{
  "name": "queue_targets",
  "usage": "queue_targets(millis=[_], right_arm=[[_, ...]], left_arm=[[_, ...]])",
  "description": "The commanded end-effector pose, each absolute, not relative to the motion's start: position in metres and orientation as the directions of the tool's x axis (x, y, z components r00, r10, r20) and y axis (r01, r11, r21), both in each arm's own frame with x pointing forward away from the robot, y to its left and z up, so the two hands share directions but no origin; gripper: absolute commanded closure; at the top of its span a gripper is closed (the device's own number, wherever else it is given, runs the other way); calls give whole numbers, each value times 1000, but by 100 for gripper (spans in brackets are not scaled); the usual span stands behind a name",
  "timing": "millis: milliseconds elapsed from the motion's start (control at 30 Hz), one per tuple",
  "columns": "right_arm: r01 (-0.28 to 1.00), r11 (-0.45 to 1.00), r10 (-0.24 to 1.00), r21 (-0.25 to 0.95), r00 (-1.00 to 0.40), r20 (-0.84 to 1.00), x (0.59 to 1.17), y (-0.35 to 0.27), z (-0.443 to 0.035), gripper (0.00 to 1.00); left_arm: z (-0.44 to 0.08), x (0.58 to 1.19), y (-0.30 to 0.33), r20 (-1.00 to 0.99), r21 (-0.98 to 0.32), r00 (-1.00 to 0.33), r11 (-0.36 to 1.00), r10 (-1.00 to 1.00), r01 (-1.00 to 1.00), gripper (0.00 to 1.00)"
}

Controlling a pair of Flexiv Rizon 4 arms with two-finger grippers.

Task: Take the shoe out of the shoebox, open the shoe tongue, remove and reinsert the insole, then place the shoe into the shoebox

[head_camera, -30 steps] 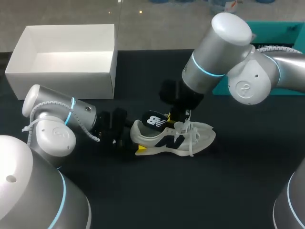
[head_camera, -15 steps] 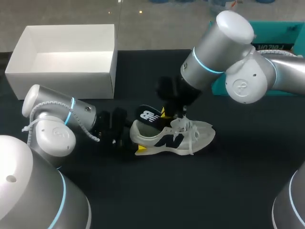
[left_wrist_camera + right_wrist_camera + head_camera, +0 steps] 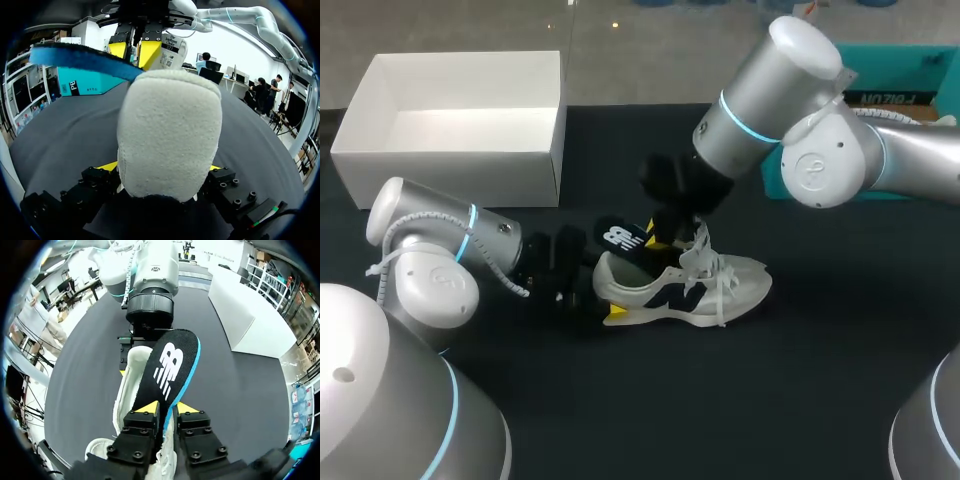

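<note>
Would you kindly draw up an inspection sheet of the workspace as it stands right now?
Surface: black table, no spills or marks seen.
Job's things: shoe upright on its sole in the middle of the table, laces loose; insole raised over the shoe's opening; white shoebox open at the far left, nothing seen inside.
Clutter: teal box at the far right, partly behind the right arm.
Grippers: left claw shut on the shoe's heel; right claw shut on the insole.
Cables: pale cable looped along the left arm's wrist, clear of the shoe.
Surroundings: nothing seen reaching over the table.
</note>
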State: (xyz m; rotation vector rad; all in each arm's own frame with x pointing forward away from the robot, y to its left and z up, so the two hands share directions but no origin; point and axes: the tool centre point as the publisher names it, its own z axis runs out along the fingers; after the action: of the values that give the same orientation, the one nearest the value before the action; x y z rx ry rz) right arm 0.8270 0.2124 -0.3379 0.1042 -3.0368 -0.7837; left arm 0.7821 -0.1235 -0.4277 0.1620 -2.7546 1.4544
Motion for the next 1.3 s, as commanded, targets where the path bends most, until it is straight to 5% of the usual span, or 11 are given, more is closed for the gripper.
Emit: queue_targets(millis=[33, 200, 233, 333, 1033, 1100, 1167, 1267, 1300], right_arm=[[-55, 869, -56, 492, -998, -12, 822, 209, -342, 63], [-41, 866, -49, 498, -999, 2, 820, 207, -346, 66], [-39, 867, -48, 497, -999, 6, 820, 207, -346, 82], [-38, 867, -49, 497, -999, 8, 820, 208, -347, 100], [-114, 852, -109, 511, -993, -39, 840, 227, -334, 100], [-114, 850, -110, 514, -993, -38, 840, 228, -336, 91], [-112, 850, -109, 515, -993, -36, 840, 228, -337, 100], [-110, 850, -108, 516, -994, -35, 839, 229, -337, 100], [-110, 850, -107, 516, -994, -35, 839, 228, -336, 87]], left_arm=[[-430, 781, -123, 67, -822, -994, 560, -81, -101, 100], [-430, 781, -123, 67, -822, -994, 560, -81, -101, 100], [-430, 781, -123, 67, -822, -994, 560, -81, -101, 100], [-430, 781, -123, 67, -822, -994, 560, -81, -101, 100], [-430, 781, -123, 67, -822, -994, 560, -81, -101, 100], [-430, 781, -123, 67, -822, -994, 560, -81, -101, 100], [-430, 781, -123, 67, -822, -994, 560, -81, -101, 100], [-430, 781, -123, 67, -822, -994, 560, -81, -101, 100], [-430, 781, -123, 67, -822, -994, 560, -81, -101, 100]])
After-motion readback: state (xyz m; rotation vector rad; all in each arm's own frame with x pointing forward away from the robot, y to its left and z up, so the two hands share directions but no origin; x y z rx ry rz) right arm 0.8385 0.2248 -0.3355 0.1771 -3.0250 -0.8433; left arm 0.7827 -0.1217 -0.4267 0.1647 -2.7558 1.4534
